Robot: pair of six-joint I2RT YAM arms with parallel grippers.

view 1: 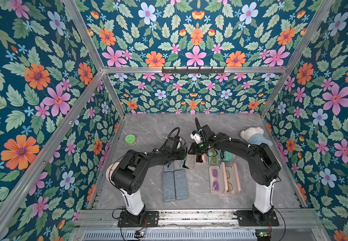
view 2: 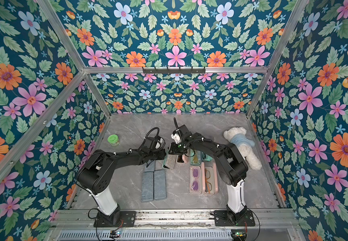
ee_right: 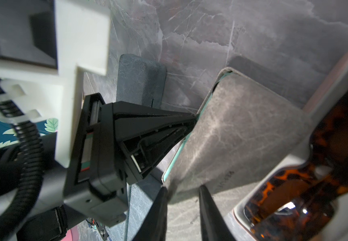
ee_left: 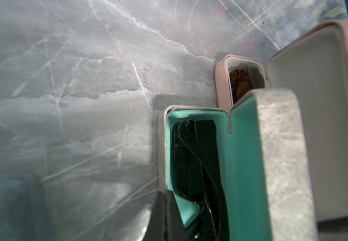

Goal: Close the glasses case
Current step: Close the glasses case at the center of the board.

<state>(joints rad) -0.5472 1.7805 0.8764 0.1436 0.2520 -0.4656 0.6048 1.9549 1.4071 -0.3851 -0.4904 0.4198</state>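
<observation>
Against grey case (ee_left: 283, 156), closed left tool (ee_left: 164, 193)

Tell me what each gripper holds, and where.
Right gripper pinches the grey case lid at its end edge. Left gripper is shut, holding nothing.

Left arm (view 1: 148, 156) and right arm (view 1: 237, 144) bend inward; left gripper (ee_right: 193, 120) is closed, right gripper (ee_right: 183, 187) pinches the case lid (ee_right: 242, 135).
</observation>
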